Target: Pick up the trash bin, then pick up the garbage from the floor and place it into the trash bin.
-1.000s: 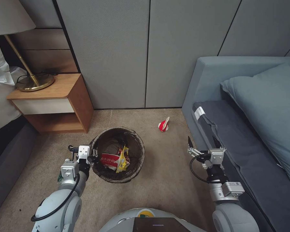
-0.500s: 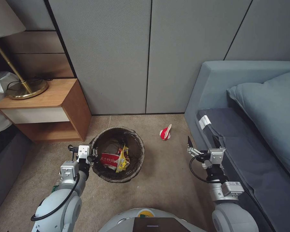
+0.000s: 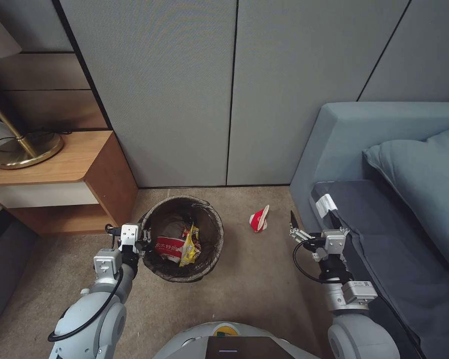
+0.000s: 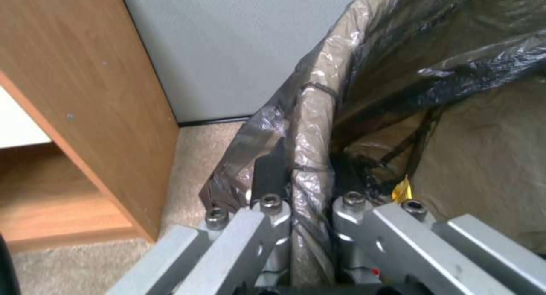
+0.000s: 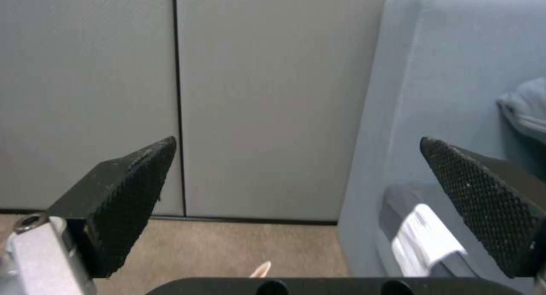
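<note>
Gripping the near-left rim of the trash bin [image 3: 182, 239], my left tool [image 3: 143, 243] has its fingers closed across the liner-wrapped edge: in the left wrist view one finger sits outside the rim, the other inside, with the bag liner [image 4: 318, 128] pinched between them. Inside the bin I see a red-and-white package [image 3: 169, 248] and a yellow wrapper [image 3: 191, 245]. My right tool [image 3: 312, 222] is wide open and holds nothing; it hangs above the carpet [image 3: 254, 289], just beside the front edge of the sofa [image 3: 384, 239]. A crumpled red-and-white cup [image 3: 259, 219] lies on the carpet between the bin and the sofa, near the right tool and slightly beyond it. A wooden nightstand [image 3: 60, 179] stands left of the bin, carrying a lamp base [image 3: 22, 149].
</note>
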